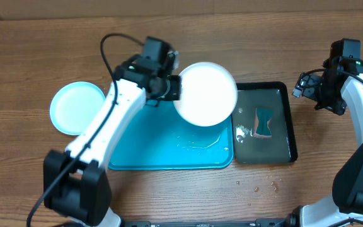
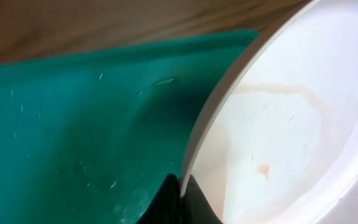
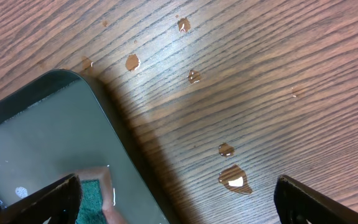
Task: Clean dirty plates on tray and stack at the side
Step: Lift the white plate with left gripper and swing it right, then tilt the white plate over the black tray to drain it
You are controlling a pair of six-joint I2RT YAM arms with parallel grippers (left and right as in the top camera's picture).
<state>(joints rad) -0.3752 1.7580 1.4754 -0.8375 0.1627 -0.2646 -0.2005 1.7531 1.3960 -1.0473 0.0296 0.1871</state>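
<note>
The turquoise tray [image 1: 162, 151] carries only water streaks, and the light blue plate [image 1: 77, 107] lies on the table [image 1: 36, 38] just left of it, apparently done. My left gripper [image 1: 174, 88] is clamped on the rim of the white plate [image 1: 205, 93], held above the tray's far right corner. A faint orange ring shows on it, so I judge it needs more wiping, while my right gripper [image 3: 179, 205] hangs wide apart and empty near the black tray [image 1: 290, 120] with the sponge [image 1: 265, 122].

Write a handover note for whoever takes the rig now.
Left gripper: shut on the rim of the round white plastic plate, over the large turquoise rectangular tray; faint orange stain shows on it.
Right gripper: open, empty, beside the narrow black tray with the sponge.
Done: round light blue plate on table left of tray, looks clean.
Left: finish white plate, stack it. Third plate not in view.
</note>
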